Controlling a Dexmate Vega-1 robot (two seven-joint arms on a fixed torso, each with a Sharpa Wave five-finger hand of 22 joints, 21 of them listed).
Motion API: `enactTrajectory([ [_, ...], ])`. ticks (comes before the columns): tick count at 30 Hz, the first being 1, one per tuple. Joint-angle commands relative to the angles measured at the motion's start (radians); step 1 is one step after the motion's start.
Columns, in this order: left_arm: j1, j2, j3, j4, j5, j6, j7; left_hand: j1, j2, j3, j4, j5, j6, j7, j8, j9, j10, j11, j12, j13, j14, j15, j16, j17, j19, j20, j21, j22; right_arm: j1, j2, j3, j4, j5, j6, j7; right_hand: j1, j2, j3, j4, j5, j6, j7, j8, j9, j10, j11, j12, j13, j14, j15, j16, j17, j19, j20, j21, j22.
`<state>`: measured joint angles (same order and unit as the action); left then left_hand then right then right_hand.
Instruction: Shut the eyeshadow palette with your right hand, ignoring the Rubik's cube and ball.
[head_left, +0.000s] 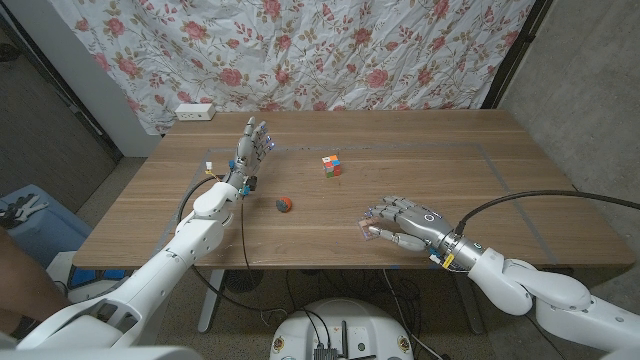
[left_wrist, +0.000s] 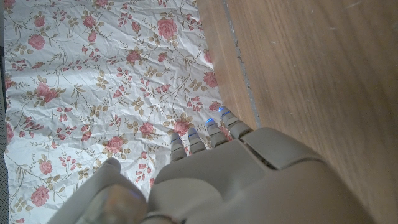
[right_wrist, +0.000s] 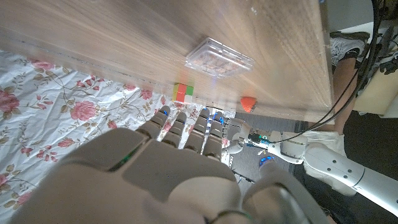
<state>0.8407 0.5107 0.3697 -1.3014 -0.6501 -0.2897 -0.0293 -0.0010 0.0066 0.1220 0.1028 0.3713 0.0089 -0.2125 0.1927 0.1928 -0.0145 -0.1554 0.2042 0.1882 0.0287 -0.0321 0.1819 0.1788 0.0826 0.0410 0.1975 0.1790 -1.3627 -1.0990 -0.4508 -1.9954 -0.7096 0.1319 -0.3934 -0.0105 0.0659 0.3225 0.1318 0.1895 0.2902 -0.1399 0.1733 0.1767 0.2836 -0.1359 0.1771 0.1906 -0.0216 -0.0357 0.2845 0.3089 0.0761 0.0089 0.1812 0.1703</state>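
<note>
The eyeshadow palette (right_wrist: 219, 58) is a small clear case lying flat on the wooden table (head_left: 430, 160), its lid down as far as I can see. In the head view most of it shows beside the fingertips of my right hand (head_left: 402, 221). That hand hovers at the table's near right, fingers stretched out and holding nothing; the right wrist view shows a gap between its fingers (right_wrist: 186, 124) and the palette. My left hand (head_left: 251, 146) stands at the far left of the table with fingers apart and empty.
A Rubik's cube (head_left: 331, 166) sits mid-table, beyond the palette. A small red-orange ball (head_left: 284, 204) lies to the palette's left. A floral cloth (head_left: 330, 50) hangs behind the table, with a white power strip (head_left: 195, 111) at the far left corner.
</note>
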Motion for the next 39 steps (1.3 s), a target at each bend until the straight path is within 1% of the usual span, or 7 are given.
enactTrajectory([
  [1, 0.0, -0.001, 0.0, -0.001, 0.001, 0.0, 0.002, 0.006, 0.008, 0.01, -0.002, 0.004, -0.002, -0.007, 0.005, 0.004, -0.001, -0.005, 0.005, 0.004, 0.004, -0.024, 0.006, 0.005, 0.007, 0.002, 0.004, 0.004, 0.007, 0.013, -0.023, 0.035, -0.011, 0.017, -0.018, -0.013, 0.063, -0.006, 0.018, 0.011, -0.014, -0.001, 0.004, 0.003, -0.01, 0.004, 0.005, -0.001, -0.009, 0.0, -0.003, 0.005, -0.008, -0.004, 0.007, 0.004],
  [6, 0.0, -0.001, 0.0, -0.001, 0.001, 0.0, 0.002, 0.006, 0.008, 0.01, -0.002, 0.004, -0.002, -0.007, 0.005, 0.004, -0.002, -0.006, 0.005, 0.004, 0.004, -0.024, 0.006, 0.005, 0.007, 0.001, 0.004, 0.004, 0.008, 0.021, -0.032, 0.051, -0.015, 0.019, -0.034, -0.016, 0.065, -0.015, 0.033, 0.015, -0.021, -0.002, 0.003, 0.002, -0.016, 0.003, 0.004, -0.001, -0.015, 0.0, -0.005, 0.005, -0.013, -0.006, 0.007, 0.005],
  [9, 0.0, 0.0, 0.0, 0.0, 0.0, 0.0, 0.0, 0.006, 0.008, 0.01, -0.002, 0.004, -0.002, -0.007, 0.005, 0.004, -0.002, -0.007, 0.005, 0.004, 0.005, -0.024, 0.006, 0.005, 0.008, 0.002, 0.005, 0.004, 0.01, 0.023, -0.039, 0.06, -0.021, 0.021, -0.041, -0.017, 0.067, -0.02, 0.041, 0.017, -0.031, 0.002, 0.001, 0.002, -0.018, 0.003, 0.005, -0.002, -0.016, 0.0, -0.006, 0.005, -0.015, -0.007, 0.008, 0.006],
  [13, 0.0, -0.001, 0.0, -0.001, 0.0, 0.0, 0.002, 0.006, 0.008, 0.01, -0.002, 0.004, -0.002, -0.007, 0.005, 0.004, -0.001, -0.006, 0.005, 0.004, 0.005, -0.023, 0.006, 0.005, 0.008, 0.001, 0.004, 0.004, 0.01, 0.027, -0.046, 0.07, -0.019, 0.021, -0.047, -0.018, 0.069, -0.023, 0.047, 0.018, -0.034, 0.007, 0.002, 0.002, -0.02, 0.003, 0.005, -0.002, -0.017, 0.0, -0.006, 0.006, -0.017, -0.008, 0.008, 0.007],
  [17, 0.0, 0.0, 0.0, 0.0, 0.0, 0.0, 0.0, 0.006, 0.008, 0.01, -0.002, 0.004, -0.002, -0.007, 0.005, 0.004, -0.001, -0.006, 0.005, 0.004, 0.004, -0.023, 0.006, 0.005, 0.008, 0.002, 0.004, 0.004, 0.005, 0.037, -0.053, 0.081, -0.027, 0.014, -0.074, -0.018, 0.072, -0.029, 0.054, 0.021, -0.035, 0.011, 0.004, 0.002, -0.017, 0.004, 0.007, -0.003, -0.016, -0.003, -0.006, 0.006, -0.015, -0.01, 0.011, 0.007],
  [24, 0.0, 0.0, 0.0, 0.001, 0.0, 0.0, 0.0, 0.006, 0.008, 0.01, -0.002, 0.004, -0.002, -0.007, 0.005, 0.004, -0.002, -0.006, 0.005, 0.004, 0.004, -0.023, 0.006, 0.005, 0.008, 0.001, 0.004, 0.004, 0.011, 0.046, -0.07, 0.099, -0.046, 0.006, -0.098, -0.017, 0.077, -0.036, 0.06, 0.025, -0.037, 0.013, 0.005, 0.002, -0.012, 0.003, 0.01, -0.003, -0.01, -0.007, -0.004, 0.007, -0.014, -0.015, 0.012, 0.008],
  [39, 0.0, 0.0, 0.0, 0.0, 0.0, 0.0, 0.0, 0.006, 0.008, 0.01, -0.002, 0.004, -0.002, -0.007, 0.005, 0.004, -0.002, -0.005, 0.005, 0.004, 0.004, -0.023, 0.006, 0.005, 0.007, 0.002, 0.004, 0.004, 0.038, 0.046, -0.099, 0.127, -0.056, 0.008, -0.093, -0.016, 0.085, -0.045, 0.064, 0.029, -0.041, 0.015, 0.007, 0.002, -0.008, 0.001, 0.012, -0.003, -0.009, -0.007, -0.003, 0.008, -0.019, -0.02, 0.013, 0.008],
])
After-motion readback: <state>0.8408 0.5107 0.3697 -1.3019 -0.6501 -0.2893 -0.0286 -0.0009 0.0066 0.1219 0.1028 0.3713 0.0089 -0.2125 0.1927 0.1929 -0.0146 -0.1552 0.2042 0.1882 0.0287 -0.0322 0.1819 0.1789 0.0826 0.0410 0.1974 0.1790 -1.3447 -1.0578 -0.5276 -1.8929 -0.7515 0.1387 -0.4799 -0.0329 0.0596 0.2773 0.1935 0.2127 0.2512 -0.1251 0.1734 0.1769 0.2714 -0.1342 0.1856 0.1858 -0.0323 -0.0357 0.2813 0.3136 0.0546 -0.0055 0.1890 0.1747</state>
